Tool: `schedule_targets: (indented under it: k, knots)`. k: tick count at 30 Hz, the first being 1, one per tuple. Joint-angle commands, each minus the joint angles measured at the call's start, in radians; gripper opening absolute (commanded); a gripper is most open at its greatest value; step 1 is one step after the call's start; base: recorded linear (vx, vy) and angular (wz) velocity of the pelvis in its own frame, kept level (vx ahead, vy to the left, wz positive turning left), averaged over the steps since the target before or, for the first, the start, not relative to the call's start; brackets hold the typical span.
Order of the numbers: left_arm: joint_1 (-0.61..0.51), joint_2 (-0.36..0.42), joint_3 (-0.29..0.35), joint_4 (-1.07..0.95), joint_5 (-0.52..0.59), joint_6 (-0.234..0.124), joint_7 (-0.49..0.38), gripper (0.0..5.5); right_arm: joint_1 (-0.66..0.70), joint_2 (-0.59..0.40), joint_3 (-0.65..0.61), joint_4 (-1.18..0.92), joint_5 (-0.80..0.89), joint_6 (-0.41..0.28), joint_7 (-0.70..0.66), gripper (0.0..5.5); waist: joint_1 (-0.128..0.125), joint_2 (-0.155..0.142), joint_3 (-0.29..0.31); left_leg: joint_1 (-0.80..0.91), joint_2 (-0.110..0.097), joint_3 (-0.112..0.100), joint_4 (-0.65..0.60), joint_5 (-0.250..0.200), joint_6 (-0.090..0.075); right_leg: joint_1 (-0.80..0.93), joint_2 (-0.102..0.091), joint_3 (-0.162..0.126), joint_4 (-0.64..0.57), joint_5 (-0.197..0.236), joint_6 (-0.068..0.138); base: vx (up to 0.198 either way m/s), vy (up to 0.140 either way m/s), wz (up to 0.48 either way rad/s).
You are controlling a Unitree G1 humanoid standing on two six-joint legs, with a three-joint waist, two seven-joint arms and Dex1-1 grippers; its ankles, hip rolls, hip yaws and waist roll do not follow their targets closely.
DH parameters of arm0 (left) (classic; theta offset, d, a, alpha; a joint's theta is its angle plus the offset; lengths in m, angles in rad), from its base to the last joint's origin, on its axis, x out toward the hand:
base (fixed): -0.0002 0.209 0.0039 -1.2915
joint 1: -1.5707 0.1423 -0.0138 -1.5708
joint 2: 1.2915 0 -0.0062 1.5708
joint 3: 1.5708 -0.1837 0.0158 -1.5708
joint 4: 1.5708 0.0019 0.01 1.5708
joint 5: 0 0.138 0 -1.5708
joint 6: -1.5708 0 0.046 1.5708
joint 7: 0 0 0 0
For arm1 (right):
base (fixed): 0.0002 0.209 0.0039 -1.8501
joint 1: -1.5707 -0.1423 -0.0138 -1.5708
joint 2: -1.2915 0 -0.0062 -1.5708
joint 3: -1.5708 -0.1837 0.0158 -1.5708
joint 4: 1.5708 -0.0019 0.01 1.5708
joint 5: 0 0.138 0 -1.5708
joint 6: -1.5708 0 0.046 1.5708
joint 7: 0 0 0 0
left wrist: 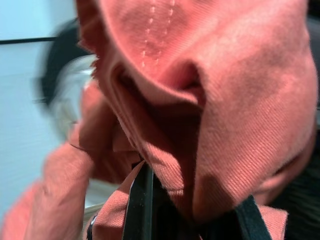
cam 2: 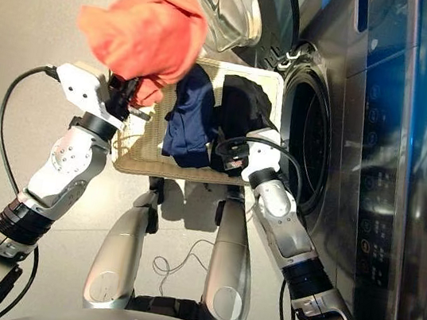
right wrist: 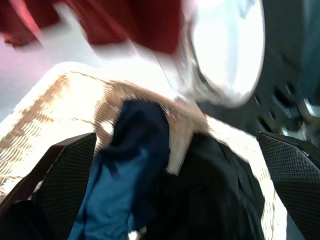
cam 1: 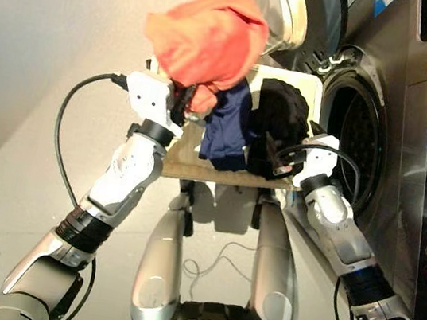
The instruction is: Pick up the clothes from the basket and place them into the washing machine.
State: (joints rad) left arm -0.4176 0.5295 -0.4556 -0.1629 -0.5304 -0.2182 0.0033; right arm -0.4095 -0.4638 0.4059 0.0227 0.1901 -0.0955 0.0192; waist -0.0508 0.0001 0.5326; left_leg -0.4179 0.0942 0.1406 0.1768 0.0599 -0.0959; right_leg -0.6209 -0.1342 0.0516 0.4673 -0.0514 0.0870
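one garment up, two in the basket

one orange-red garment (cam 1: 208,34) hangs bunched above the basket's left end, clenched in the left jaws (cam 1: 180,100), whose black fingers (left wrist: 140,200) are buried in the cloth. the navy blue garment (cam 1: 228,126) and the black garment (cam 1: 279,125) lie side by side in the cream wicker basket (cam 2: 130,152). the right jaws (right wrist: 170,165) are spread wide over them, grasping nothing. the washing machine (cam 1: 421,143) stands just right of the basket, its round glass door (cam 2: 221,4) swung open.

Porthole (cam 1: 353,141) gapes unblocked; open door (cam 1: 272,8) stands beyond basket's far edge.
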Motion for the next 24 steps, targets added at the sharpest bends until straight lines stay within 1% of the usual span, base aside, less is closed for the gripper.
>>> schedule_targets:
  k: [1,3,5,7,10,12,15,18,22,23,24]
  knots:
    - [-0.029,0.063,-0.039,-0.166,-0.122,-0.001,-0.109,0.00,-0.124,-0.092,0.050,-0.132,-0.076,-0.023,0.012,5.50,-0.018,0.023,-0.025,-0.017,-0.035,0.007,0.110,-0.092,0.037,0.114,0.032,0.001,-0.179,0.070,0.032,0.000,0.000,0.000]
    - [-0.052,0.089,-0.095,-0.148,-0.198,0.031,-0.136,0.00,-0.168,-0.078,0.079,-0.125,-0.062,-0.017,0.005,5.50,-0.020,0.029,-0.028,-0.019,-0.034,0.013,0.108,-0.083,0.039,0.111,0.033,0.007,-0.184,0.077,0.031,0.000,0.000,0.000]
    - [-0.084,0.132,-0.134,-0.157,-0.214,0.042,-0.151,0.00,-0.202,-0.067,0.095,-0.116,-0.038,-0.017,0.002,5.50,-0.020,0.034,-0.025,-0.016,-0.036,0.015,0.106,-0.082,0.042,0.110,0.035,0.012,-0.184,0.080,0.032,0.000,0.000,0.000]
    - [-0.097,0.163,-0.158,-0.149,-0.214,0.044,-0.153,0.00,-0.236,-0.054,0.115,-0.116,-0.029,-0.019,0.004,5.50,-0.020,0.036,-0.020,-0.016,-0.034,0.021,0.109,-0.082,0.045,0.106,0.038,0.017,-0.180,0.081,0.032,0.000,0.000,0.000]
    - [-0.119,0.194,-0.184,-0.139,-0.222,0.051,-0.165,0.00,-0.285,-0.038,0.127,-0.113,-0.023,-0.024,-0.008,5.50,-0.019,0.039,-0.013,-0.018,-0.030,0.028,0.117,-0.082,0.046,0.102,0.040,0.022,-0.175,0.080,0.031,0.000,0.000,0.000]
    - [-0.131,0.223,-0.201,-0.138,-0.226,0.059,-0.174,0.00,-0.306,-0.036,0.128,-0.122,-0.025,-0.027,-0.012,5.50,-0.021,0.041,-0.013,-0.024,-0.029,0.026,0.123,-0.082,0.045,0.098,0.040,0.024,-0.172,0.081,0.030,0.000,0.000,0.000]
    - [-0.146,0.252,-0.214,-0.139,-0.225,0.061,-0.174,0.00,-0.324,-0.029,0.130,-0.132,-0.031,-0.032,-0.014,5.50,-0.022,0.045,-0.015,-0.026,-0.028,0.025,0.123,-0.081,0.044,0.093,0.040,0.024,-0.168,0.080,0.029,0.000,0.000,0.000]
    - [-0.145,0.250,-0.214,-0.131,-0.221,0.061,-0.172,0.00,-0.330,-0.022,0.125,-0.137,-0.027,-0.037,-0.014,5.50,-0.022,0.044,-0.017,-0.033,-0.027,0.024,0.125,-0.081,0.043,0.085,0.040,0.024,-0.164,0.079,0.029,0.000,0.000,0.000]
    - [-0.137,0.242,-0.198,-0.130,-0.209,0.062,-0.164,0.00,-0.310,-0.025,0.122,-0.148,-0.036,-0.036,-0.012,5.50,-0.022,0.042,-0.016,-0.038,-0.025,0.022,0.127,-0.080,0.042,0.084,0.040,0.022,-0.164,0.077,0.028,0.000,0.000,0.000]
    - [-0.134,0.238,-0.193,-0.130,-0.207,0.064,-0.161,0.00,-0.305,-0.026,0.121,-0.153,-0.039,-0.035,-0.008,2.42,-0.021,0.041,-0.015,-0.041,-0.025,0.021,0.130,-0.079,0.041,0.083,0.040,0.021,-0.163,0.077,0.027,0.000,0.000,0.000]
    - [-0.131,0.232,-0.189,-0.128,-0.205,0.064,-0.159,0.00,-0.299,-0.026,0.117,-0.156,-0.042,-0.035,-0.006,1.23,-0.021,0.041,-0.014,-0.043,-0.025,0.020,0.130,-0.079,0.041,0.081,0.041,0.020,-0.163,0.077,0.026,0.000,0.000,0.000]
